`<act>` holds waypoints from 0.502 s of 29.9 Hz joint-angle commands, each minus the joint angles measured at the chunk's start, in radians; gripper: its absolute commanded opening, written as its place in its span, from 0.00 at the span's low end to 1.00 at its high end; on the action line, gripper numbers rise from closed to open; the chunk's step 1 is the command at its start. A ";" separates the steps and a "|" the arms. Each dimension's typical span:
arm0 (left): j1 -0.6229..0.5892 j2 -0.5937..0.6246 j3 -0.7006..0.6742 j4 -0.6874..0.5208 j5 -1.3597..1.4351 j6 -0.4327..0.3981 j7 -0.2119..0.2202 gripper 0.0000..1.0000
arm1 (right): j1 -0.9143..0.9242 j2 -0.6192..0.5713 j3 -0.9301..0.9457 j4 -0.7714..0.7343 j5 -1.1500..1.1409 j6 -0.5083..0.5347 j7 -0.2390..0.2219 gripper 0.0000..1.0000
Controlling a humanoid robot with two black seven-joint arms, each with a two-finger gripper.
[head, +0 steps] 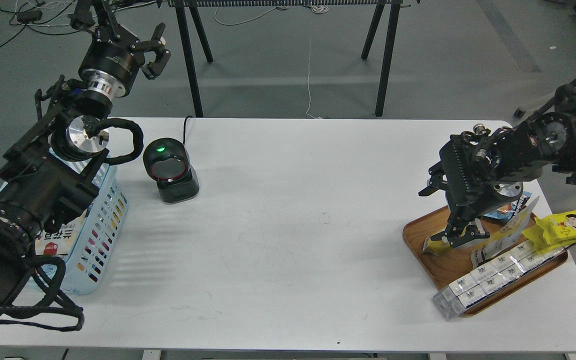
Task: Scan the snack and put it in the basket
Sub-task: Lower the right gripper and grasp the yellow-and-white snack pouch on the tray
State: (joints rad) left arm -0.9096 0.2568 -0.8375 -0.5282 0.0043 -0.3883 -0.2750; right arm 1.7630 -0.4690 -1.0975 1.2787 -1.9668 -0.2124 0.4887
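Observation:
The snack, a yellow-and-white pouch (432,246), lies at the left end of the brown wooden tray (414,239) on the right of the table. My right gripper (464,236) points down onto it, and one finger, with the other out beyond the tray's left edge, is over the pouch, hiding most of it. The light blue basket (105,220) stands at the table's left edge, partly behind my left arm. My left gripper (152,46) is open and empty, held high beyond the table's far left corner.
A black barcode scanner (170,170) with a green light stands right of the basket. The tray also holds a second pouch (504,239), a blue packet (520,206) and a row of white boxes (493,280). A bright yellow cartoon packet (568,225) overhangs it. A white packet (58,241) lies in the basket.

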 commanded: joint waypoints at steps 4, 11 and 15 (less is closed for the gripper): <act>0.000 0.004 0.000 0.001 -0.001 -0.001 -0.001 0.99 | -0.030 -0.026 -0.021 -0.016 -0.018 -0.013 0.000 0.82; -0.002 0.004 0.000 0.001 -0.001 -0.001 0.000 0.99 | -0.040 -0.039 -0.021 -0.050 -0.018 -0.012 0.000 0.77; 0.000 0.004 0.000 0.001 -0.001 -0.001 0.000 0.99 | -0.042 -0.053 -0.024 -0.059 -0.026 -0.010 0.000 0.67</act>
State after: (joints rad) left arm -0.9109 0.2608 -0.8377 -0.5276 0.0030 -0.3896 -0.2752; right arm 1.7233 -0.5134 -1.1193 1.2250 -1.9851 -0.2228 0.4887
